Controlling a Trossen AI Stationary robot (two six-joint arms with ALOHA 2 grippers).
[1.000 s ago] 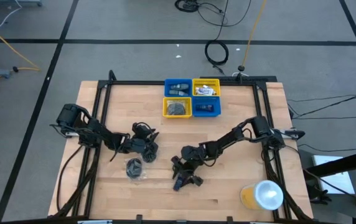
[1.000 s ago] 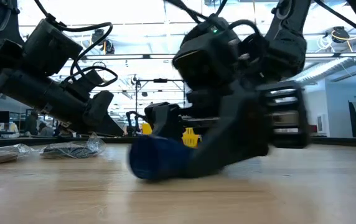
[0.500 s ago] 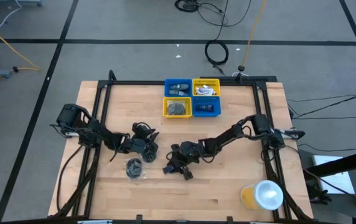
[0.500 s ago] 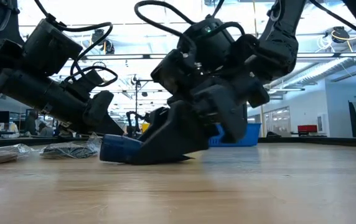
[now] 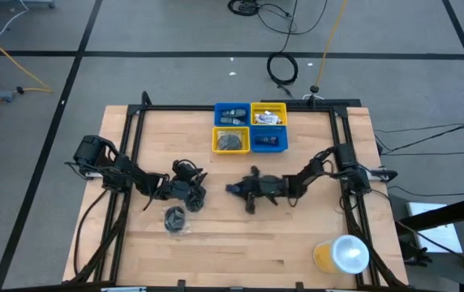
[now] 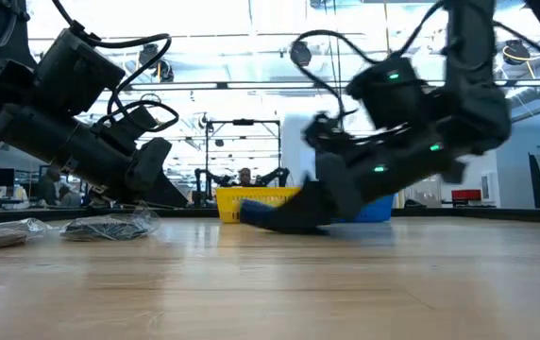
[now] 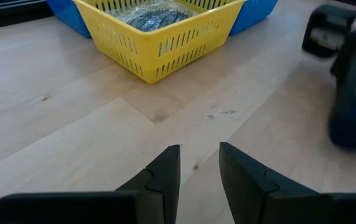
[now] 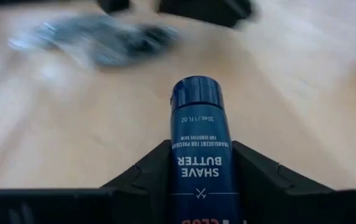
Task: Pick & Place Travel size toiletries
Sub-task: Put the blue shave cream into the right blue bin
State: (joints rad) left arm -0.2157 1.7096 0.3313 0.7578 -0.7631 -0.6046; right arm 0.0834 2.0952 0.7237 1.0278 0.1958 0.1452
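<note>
Right wrist view: the right gripper [image 8: 200, 186] clamps a dark blue tube [image 8: 198, 143]. It should carry it level toward the bins [image 5: 250, 127] at 12 o'clock. The left gripper [image 7: 198, 174] waits, fingers slightly apart, empty.

dark blue shave butter tube [image 8: 197, 137] clamped lengthwise between right gripper's [image 8: 196, 163] fingers, cap forward

high: overhead | low: tabletop level | wrists: close, forward | shared: table [image 5: 297, 235]

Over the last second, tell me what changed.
The right gripper, shut on the blue tube, carried it up the table toward the bins. The left gripper, open, and the wrapped disc beside it stayed put.
</note>
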